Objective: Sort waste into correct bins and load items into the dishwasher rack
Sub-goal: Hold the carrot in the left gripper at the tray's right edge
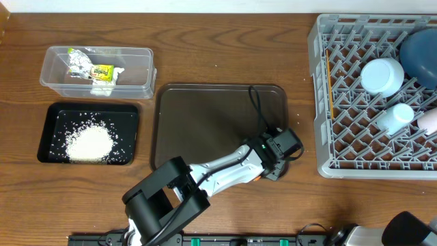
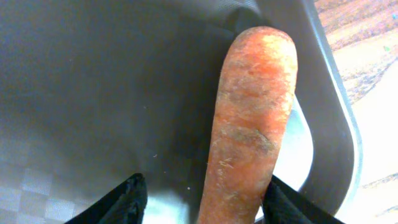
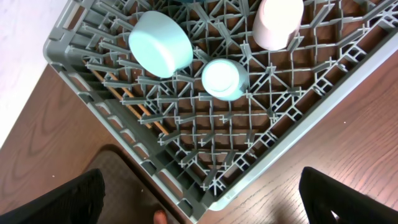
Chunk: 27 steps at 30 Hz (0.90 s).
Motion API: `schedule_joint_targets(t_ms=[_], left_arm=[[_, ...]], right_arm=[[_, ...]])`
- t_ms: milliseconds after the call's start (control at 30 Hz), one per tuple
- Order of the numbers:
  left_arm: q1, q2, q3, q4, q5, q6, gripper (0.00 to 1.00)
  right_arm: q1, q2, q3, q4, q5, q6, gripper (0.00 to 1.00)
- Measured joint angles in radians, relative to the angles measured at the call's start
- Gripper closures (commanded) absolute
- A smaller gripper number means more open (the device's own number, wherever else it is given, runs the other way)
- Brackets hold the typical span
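A small orange carrot lies at the lower right corner of the brown serving tray. My left gripper is open around it; the right finger touches it and the left finger stands apart. In the overhead view the left gripper hides most of the carrot. My right gripper is open and empty above the near corner of the grey dishwasher rack. The carrot's tip shows in the right wrist view. The rack holds a dark-blue dish, a pale-blue bowl, a pale-blue cup and a white cup.
A clear tub at the back left holds a yellow-green wrapper and white tissue. A black tray in front of it holds white rice. The left arm's cable trails over the brown tray.
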Motion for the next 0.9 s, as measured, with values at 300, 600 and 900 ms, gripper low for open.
schedule_joint_targets(t_ms=[300,600,900], left_arm=[[-0.001,0.000,0.000,0.001,-0.003,0.001,0.57],[-0.001,0.000,0.000,0.007,-0.003,-0.008,0.67],[0.001,0.000,0.000,0.008,-0.008,-0.021,0.78]], right_arm=[[0.000,0.000,0.000,0.000,0.000,0.000,0.01],[0.000,0.000,0.000,0.000,0.000,0.000,0.01],[0.000,0.000,0.000,0.000,0.000,0.000,0.01]])
